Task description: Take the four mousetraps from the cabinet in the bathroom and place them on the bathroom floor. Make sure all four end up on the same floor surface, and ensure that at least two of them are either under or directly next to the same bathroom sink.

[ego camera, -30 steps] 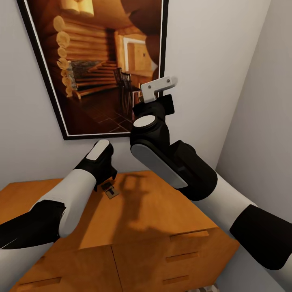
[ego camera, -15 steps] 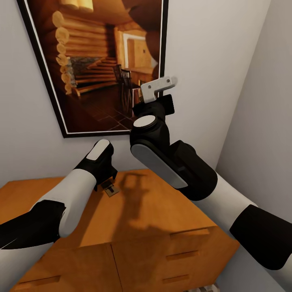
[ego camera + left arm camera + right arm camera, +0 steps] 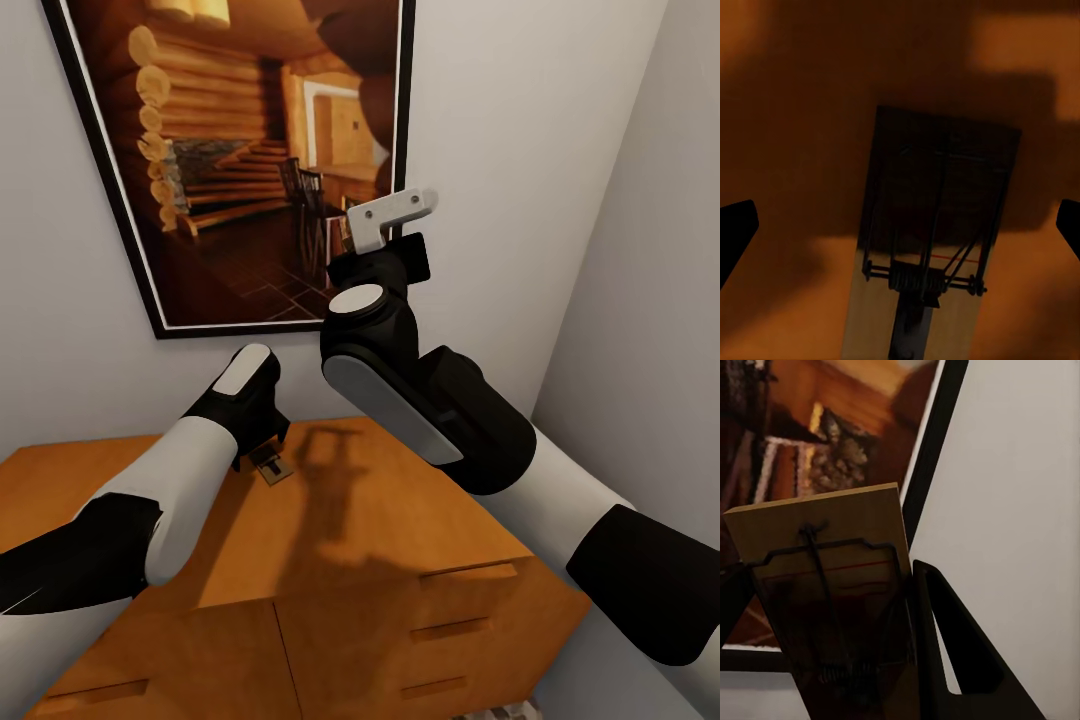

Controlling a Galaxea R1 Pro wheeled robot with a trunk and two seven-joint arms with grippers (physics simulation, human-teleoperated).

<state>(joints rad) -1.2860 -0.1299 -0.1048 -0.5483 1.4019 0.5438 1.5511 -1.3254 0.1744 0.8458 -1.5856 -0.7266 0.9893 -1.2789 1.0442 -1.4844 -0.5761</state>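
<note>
One mousetrap lies flat on the orange-brown cabinet top, near the back wall. My left gripper hangs just above it, open; in the left wrist view the mousetrap sits between the two dark fingertips, which stand well apart from it on either side. My right arm is raised in front of the painting. There my right gripper is shut on a second mousetrap, pinched between the black fingers. In the head view that wrist hides the held mousetrap.
A large black-framed painting of a log interior hangs on the wall behind the cabinet. A grey side wall closes in on the right. Slot-handled drawers face me. A strip of patterned floor shows below the cabinet.
The head view has shifted very slightly. Both arms and the mousetrap on the cabinet keep their places.
</note>
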